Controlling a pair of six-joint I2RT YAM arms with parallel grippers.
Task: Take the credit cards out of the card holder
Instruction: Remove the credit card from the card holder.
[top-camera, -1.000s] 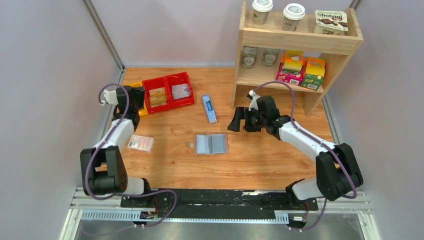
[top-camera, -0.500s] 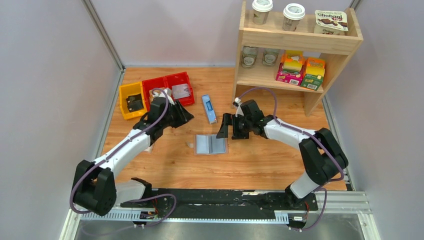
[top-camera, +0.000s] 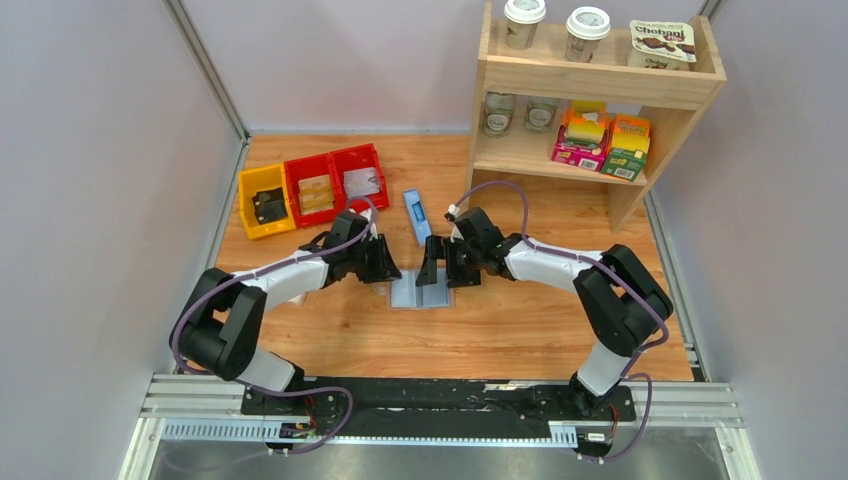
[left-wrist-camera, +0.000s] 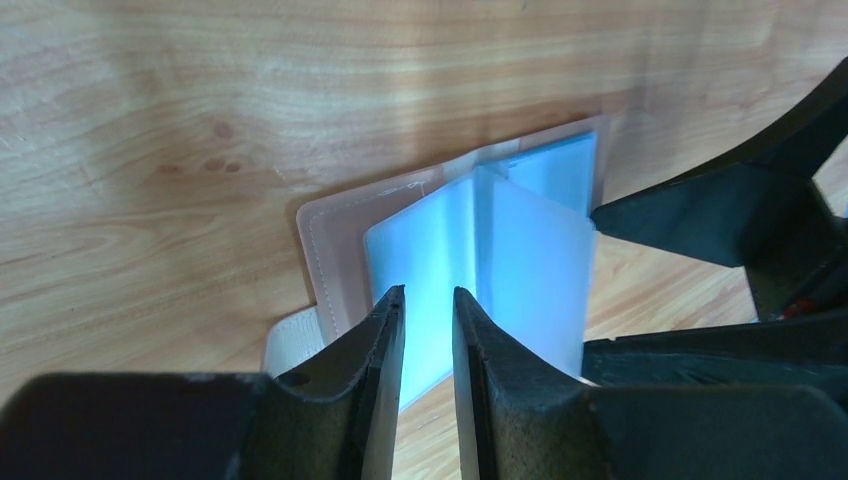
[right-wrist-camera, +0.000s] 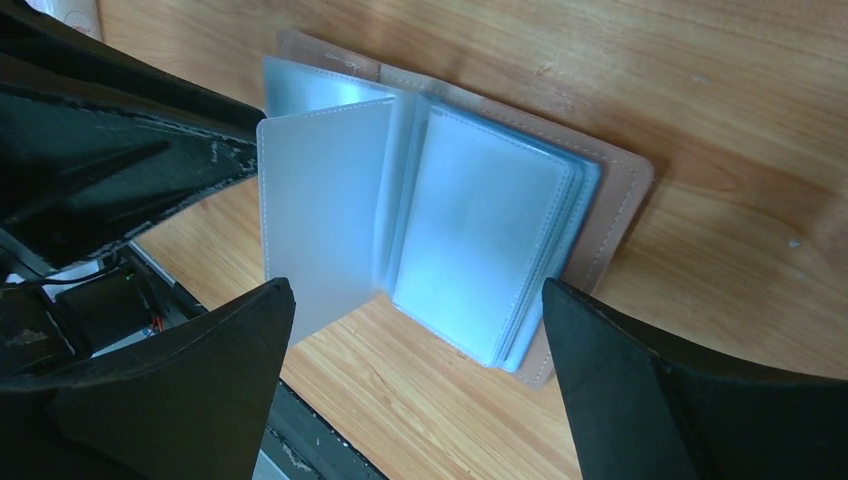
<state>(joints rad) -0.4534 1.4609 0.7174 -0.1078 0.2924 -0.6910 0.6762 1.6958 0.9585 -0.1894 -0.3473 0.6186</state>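
Note:
The card holder (top-camera: 421, 293) lies open on the table, tan outside with pale blue sleeves (right-wrist-camera: 480, 230). One sleeve page (right-wrist-camera: 320, 220) stands half turned. No credit cards show in the sleeves. My left gripper (top-camera: 388, 270) hovers at the holder's left edge. In the left wrist view its jaws (left-wrist-camera: 428, 292) stand a narrow gap apart over the left sleeve (left-wrist-camera: 430, 250), with nothing between them. My right gripper (top-camera: 436, 266) is wide open over the holder's right half. Its fingertips (right-wrist-camera: 416, 290) straddle the holder's near edge without touching it.
A yellow bin (top-camera: 248, 190) with a dark flat thing (top-camera: 267, 204) and two red bins (top-camera: 340, 162) stand at the back left. A long blue box (top-camera: 418, 216) lies just behind the holder. A wooden shelf (top-camera: 600, 80) with cups and cartons fills the back right.
My left arm swung from the yellow bin down to the holder's left side, and its jaws narrowed. My right gripper slid left over the holder, still wide open.

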